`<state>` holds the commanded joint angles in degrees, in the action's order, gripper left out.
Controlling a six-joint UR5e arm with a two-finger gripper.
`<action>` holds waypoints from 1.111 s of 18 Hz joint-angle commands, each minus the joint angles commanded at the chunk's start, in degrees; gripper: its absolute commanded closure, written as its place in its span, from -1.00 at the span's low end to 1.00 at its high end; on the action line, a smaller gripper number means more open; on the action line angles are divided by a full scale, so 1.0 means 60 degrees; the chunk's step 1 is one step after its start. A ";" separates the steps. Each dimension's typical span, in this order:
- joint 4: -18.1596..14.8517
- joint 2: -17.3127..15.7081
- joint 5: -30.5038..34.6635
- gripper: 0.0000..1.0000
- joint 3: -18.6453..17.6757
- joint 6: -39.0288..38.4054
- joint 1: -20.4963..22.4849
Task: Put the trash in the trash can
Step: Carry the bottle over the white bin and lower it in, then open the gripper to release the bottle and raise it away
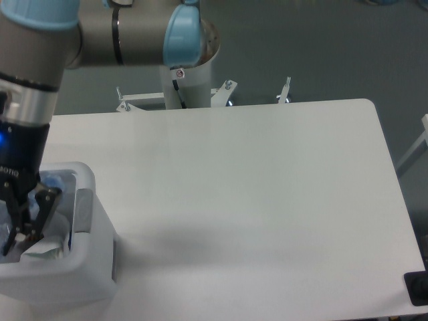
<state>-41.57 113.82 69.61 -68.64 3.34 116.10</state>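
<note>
My gripper (17, 217) hung over the trash can (85, 231) at the table's (267, 200) left edge; whether its fingers gripped the bottle I couldn't tell. Its white lettering was too blurred to read. The napkin (43, 252) lay in the can.

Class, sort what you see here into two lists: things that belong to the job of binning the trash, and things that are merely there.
Belongs to the job:
- trash can
- crumpled napkin inside it
- gripper, held above the can; bottle not clearly visible

Merely there:
- white table
- robot base post
</note>
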 joint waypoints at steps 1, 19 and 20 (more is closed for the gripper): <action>0.0000 0.0015 0.0000 -0.30 -0.0073 0.0000 -0.0015; -0.0117 -0.0542 0.0600 -1.00 0.0615 0.1796 0.3542; -0.0146 -0.0556 0.0615 -1.00 0.0600 0.2150 0.3704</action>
<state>-42.45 110.48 73.30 -65.04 16.24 138.33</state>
